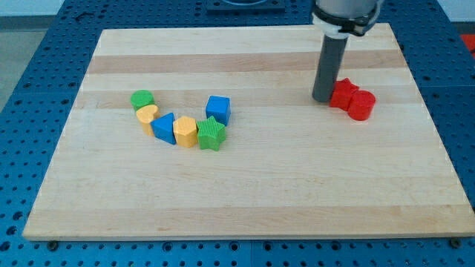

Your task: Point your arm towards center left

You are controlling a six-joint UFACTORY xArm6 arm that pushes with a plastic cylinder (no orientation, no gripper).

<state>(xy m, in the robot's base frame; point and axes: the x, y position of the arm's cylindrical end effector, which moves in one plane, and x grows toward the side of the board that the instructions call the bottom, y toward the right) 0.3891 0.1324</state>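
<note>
My tip (pixel 323 99) rests on the wooden board (pixel 245 200) at the view's upper right, touching the left side of a red star-like block (pixel 342 93). A red cylinder (pixel 361 104) sits against that block on its right. At the view's centre left lies an arc of blocks: a green cylinder (pixel 142 99), a yellow heart-like block (pixel 147 114), a blue triangular block (pixel 164 127), a yellow block (pixel 185 131), a green star (pixel 211 134) and a blue cube (pixel 218 109). My tip is far to the right of this arc.
The board lies on a blue perforated table (pixel 37 44). The rod's dark shaft (pixel 332 63) rises to a grey arm flange (pixel 346 13) at the view's top.
</note>
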